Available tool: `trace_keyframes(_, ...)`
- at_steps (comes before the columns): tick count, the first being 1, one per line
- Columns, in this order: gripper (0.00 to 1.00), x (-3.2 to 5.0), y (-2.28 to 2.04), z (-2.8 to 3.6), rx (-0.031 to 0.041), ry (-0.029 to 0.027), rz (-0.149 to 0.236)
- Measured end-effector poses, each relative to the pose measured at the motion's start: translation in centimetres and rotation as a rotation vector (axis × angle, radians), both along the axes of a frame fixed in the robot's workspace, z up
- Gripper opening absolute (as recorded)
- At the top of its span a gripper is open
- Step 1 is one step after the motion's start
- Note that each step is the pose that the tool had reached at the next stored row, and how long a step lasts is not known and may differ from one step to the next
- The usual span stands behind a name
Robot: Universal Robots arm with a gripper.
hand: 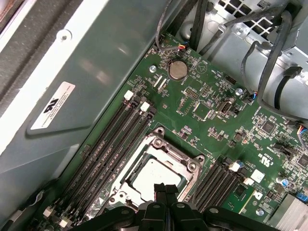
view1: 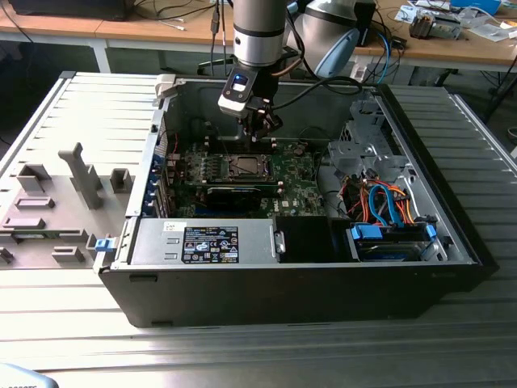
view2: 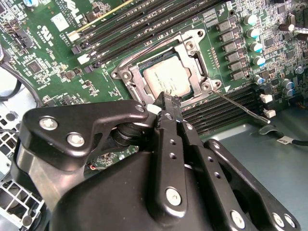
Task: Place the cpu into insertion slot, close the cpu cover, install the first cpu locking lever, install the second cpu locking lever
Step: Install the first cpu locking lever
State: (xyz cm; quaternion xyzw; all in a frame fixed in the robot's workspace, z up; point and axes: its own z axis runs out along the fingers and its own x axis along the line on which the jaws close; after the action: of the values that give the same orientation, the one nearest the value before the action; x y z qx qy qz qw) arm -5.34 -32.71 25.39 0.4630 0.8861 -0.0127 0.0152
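Note:
The cpu (view2: 168,79) lies flat in the insertion slot (view1: 242,167) on the green motherboard (hand: 211,125), its silver top showing through the window of the cpu cover (view2: 188,48). The cover lies down over the chip in both wrist views, as a metal frame (hand: 166,144) around the cpu (hand: 156,175). A thin metal locking lever (view2: 240,107) sticks out sideways from the socket's corner, away from the board. My gripper (view2: 166,102) hangs just above the socket's edge with its black fingers pressed together and nothing between them; it is also seen at the gripper (view1: 260,129) and gripper (hand: 166,188).
Long black memory slots (view2: 144,24) run beside the socket. The open computer case (view1: 452,242) walls me in, with a power supply (view1: 206,242) at the front and a drive cage with orange and blue cables (view1: 388,210) on the exterior view's right. A grey fixture (view1: 48,210) sits outside.

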Motion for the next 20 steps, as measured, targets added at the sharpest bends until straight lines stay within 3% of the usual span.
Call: trace_keyframes(20,0.11,0.00,0.00,0.00,0.0000,0.0000,0.011)
